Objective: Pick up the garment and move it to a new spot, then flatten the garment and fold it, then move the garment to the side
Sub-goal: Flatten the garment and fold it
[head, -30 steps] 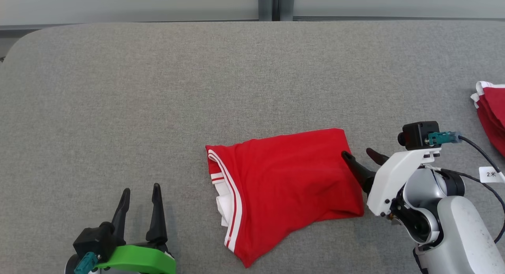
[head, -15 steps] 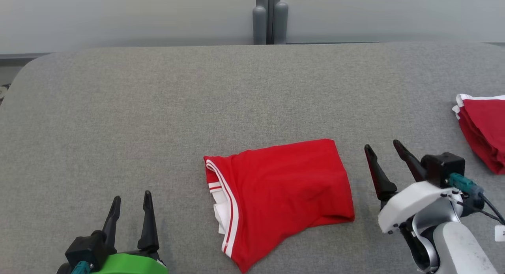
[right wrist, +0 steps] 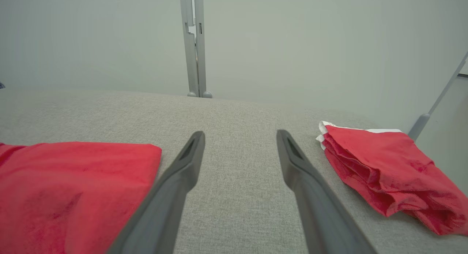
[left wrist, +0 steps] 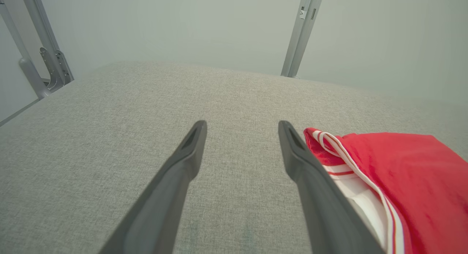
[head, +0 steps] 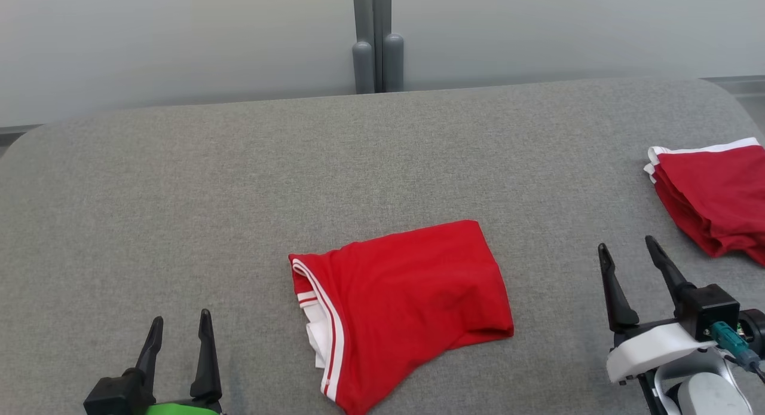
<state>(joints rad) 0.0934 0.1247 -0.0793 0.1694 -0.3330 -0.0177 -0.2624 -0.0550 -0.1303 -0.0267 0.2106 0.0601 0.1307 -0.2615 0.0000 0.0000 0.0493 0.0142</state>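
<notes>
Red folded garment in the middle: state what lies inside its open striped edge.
White inner fabric peeks from the red garment; anything deeper is covered by its top layer.

Long dark tapered fingers [head: 206,355] — left hand [head: 181,316] green-shelled, right hand [head: 625,243] white-shelled with teal cable plug [head: 726,333]

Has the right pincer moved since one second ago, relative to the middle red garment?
Yes. The right pincer drew back to the right: earlier its tip touched the right edge of the garment, now bare table lies between them.
</notes>
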